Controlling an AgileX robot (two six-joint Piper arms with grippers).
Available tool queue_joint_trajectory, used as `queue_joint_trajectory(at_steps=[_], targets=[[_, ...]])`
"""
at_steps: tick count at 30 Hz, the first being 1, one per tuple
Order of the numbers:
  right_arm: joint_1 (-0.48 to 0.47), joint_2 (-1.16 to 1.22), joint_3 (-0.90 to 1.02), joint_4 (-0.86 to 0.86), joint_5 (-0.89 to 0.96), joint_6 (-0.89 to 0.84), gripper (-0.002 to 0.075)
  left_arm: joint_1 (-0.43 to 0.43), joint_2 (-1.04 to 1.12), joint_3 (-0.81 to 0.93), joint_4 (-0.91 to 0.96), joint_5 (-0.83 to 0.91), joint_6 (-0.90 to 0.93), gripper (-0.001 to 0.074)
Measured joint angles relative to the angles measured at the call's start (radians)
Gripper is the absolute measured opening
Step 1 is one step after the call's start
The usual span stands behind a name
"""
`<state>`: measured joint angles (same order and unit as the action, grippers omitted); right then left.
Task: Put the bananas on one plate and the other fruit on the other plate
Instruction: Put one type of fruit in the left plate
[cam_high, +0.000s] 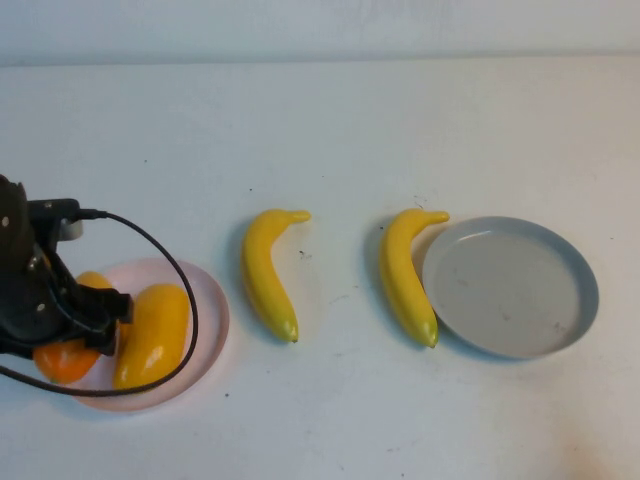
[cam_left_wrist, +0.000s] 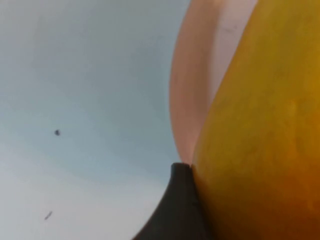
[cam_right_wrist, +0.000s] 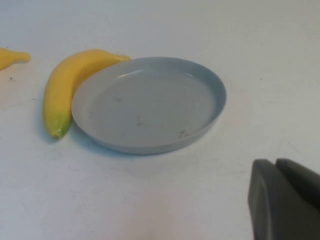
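Left gripper (cam_high: 105, 320) sits low over the pink plate (cam_high: 212, 318) at about 8 o'clock on the table. Its jaws stand wide around the orange mango (cam_high: 152, 335); the left wrist view shows one dark finger (cam_left_wrist: 180, 210) right against the fruit's skin with the plate's pink rim behind it. I can't say whether that's a grip or a release. The orange mango (cam_high: 65, 362) is on the same plate, partly hidden under the arm, at 9 o'clock from the yellow one.

Right gripper (cam_right_wrist: 285, 200) is out of the high view; only its fingers show in its wrist view, pressed together, holding nothing, parked near the grey-blue plate (cam_high: 585, 300).

That plate is bare, at 3 o'clock on the table. One banana (cam_high: 405, 275) lies touching its rim on the 9 o'clock side. The second banana (cam_high: 268, 272) is near table centre, close beside the pink plate, well apart from the grey-blue one.

My read: mango half looks done once the left arm clears. Bananas not started. Next move calls for the left jaws to lift straight off without dragging the mango, then the right arm takes the rim-side banana, grasping mid-body across the curve.
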<state>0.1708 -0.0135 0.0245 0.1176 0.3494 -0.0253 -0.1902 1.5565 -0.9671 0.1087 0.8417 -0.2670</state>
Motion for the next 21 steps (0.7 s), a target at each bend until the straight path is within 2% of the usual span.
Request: queue_joint_trajectory(at_steps=[3,9,15,17,19,21], targets=[[0.000,0.000,0.000,0.000,0.000,0.000,-0.0017,0.000,0.006,0.000,-0.039,-0.011,0.051,0.0549],[0.000,0.000,0.000,0.000,0.000,0.000,-0.0017,0.000,0.002,0.000,-0.082,-0.013,0.080,0.0645],[0.000,0.000,0.000,0.000,0.000,0.000,-0.0017,-0.022,-0.116,0.001,-0.088,-0.011,0.083,0.0656],[0.000,0.000,0.000,0.000,0.000,0.000,-0.0017,-0.035,-0.182,0.001,-0.089,0.003,0.083,0.0636],[0.000,0.000,0.000,0.000,0.000,0.000,-0.0017,-0.046,-0.257,0.002,-0.089,0.021,0.085,0.0577],[0.000,0.000,0.000,0.000,0.000,0.000,-0.0017,-0.056,-0.345,0.002,-0.091,0.042,0.087,0.0452]])
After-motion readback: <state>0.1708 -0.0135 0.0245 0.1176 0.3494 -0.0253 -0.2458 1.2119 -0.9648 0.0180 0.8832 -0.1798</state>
